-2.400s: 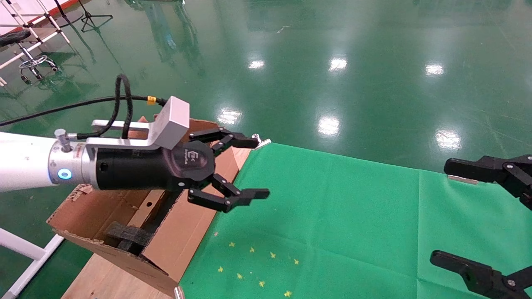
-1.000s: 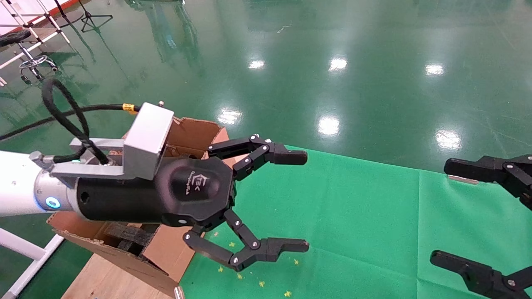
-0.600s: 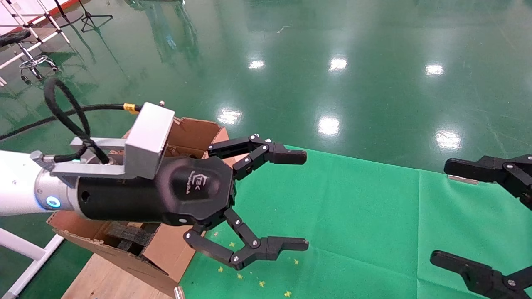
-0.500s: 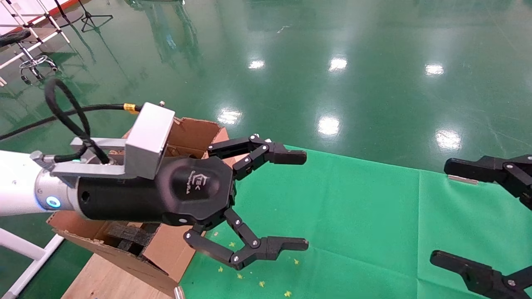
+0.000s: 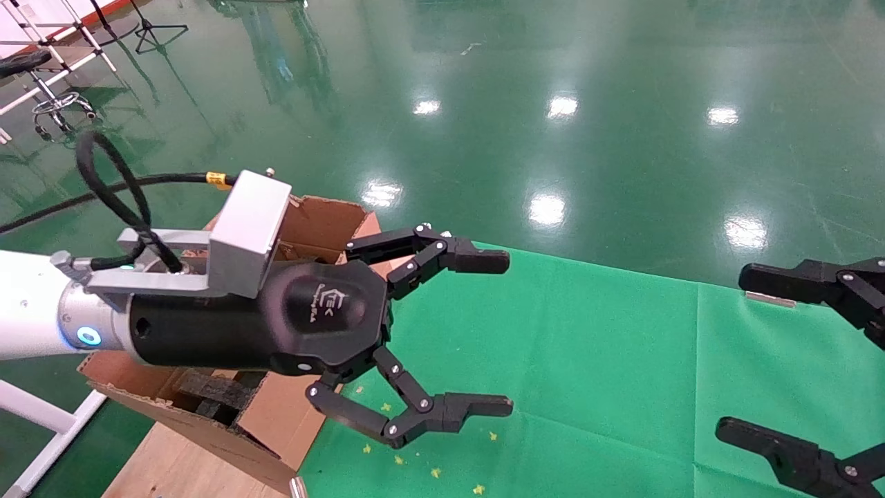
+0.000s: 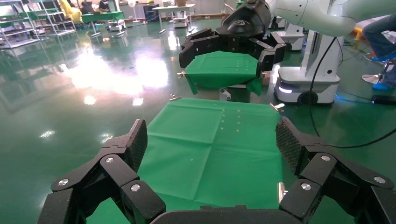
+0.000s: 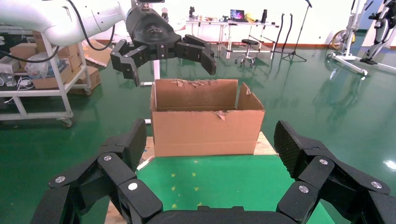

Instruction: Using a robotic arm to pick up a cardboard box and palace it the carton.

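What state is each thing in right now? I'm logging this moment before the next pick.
Left gripper: open, empty, held above the green cloth.
Right gripper: open, empty, at the cloth's right edge.
Large brown corrugated carton: upright, flaps raised, top open.
Green cloth on the table: spread flat, creased.

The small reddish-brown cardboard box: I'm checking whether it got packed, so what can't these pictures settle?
- Small box: in no view. Head view: the left end effector, open, covers most of the large brown corrugated carton.
- Right wrist view: the carton's front wall hides its inside.
- Left wrist view: the green cloth, the right end effector and the floor around.
- Right end effector: open, cut by the head view's edge.
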Robot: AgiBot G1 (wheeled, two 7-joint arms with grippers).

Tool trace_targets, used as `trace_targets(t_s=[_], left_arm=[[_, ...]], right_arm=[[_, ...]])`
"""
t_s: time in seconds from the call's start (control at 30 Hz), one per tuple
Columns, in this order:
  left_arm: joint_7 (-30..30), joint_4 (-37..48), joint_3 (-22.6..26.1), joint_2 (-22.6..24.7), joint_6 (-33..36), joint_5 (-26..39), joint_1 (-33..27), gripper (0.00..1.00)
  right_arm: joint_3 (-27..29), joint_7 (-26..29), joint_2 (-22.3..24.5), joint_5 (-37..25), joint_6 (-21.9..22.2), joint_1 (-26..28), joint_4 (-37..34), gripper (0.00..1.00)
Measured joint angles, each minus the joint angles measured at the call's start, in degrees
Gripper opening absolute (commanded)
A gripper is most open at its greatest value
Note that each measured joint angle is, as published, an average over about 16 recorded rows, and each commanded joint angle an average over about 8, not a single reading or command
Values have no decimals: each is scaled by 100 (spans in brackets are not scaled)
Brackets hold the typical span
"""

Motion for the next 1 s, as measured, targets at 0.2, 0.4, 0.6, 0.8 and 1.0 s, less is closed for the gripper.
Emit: trace_targets(t_s=[0.2,0.4,0.6,0.8,1.0], left_arm=[[0,2,1,0,-1,2,-2,100],[0,3,1,0,-1,5,-4,100],[0,3,1,0,-1,6,-4,100],[0,3,1,0,-1,7,-4,100],[0,3,1,0,-1,7,-4,100]], right_arm=[[0,0,0,0,0,0,0,100],[0,0,0,0,0,0,0,100],[0,0,0,0,0,0,0,100],[0,0,0,0,0,0,0,100],[0,0,0,0,0,0,0,100]])
